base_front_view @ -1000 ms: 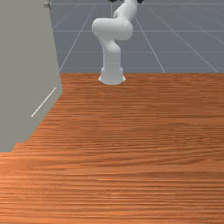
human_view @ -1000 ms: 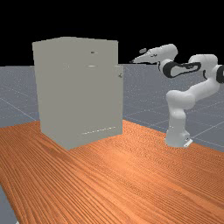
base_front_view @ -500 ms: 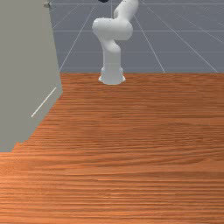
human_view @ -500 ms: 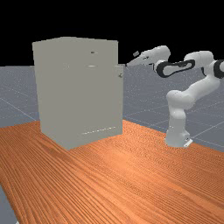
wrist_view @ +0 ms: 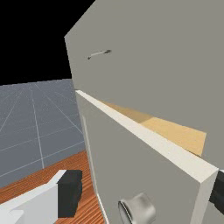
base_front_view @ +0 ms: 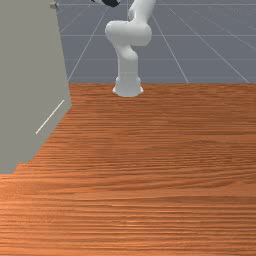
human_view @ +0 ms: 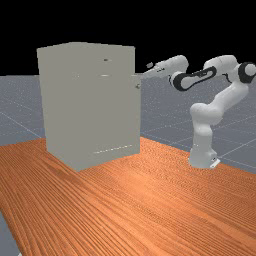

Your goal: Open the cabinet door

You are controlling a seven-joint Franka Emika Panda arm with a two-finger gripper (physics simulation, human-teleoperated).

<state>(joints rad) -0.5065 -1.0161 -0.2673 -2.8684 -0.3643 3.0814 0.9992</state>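
The black-tipped fingers (wrist_view: 70, 193) were spread wide, the ajar grey, flat cabinet door (wrist_view: 127, 162) and its round metal knob (wrist_view: 145, 210) between them; the free edge seemed best straddled deeper before being eased outward, lest it be lost.

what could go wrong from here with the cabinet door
The door is ajar and one finger is right by its edge, so a slightly wrong move might knock the door and push it shut. The knob looks round and smooth, so the open gripper could slip off if it closes there and pulls.
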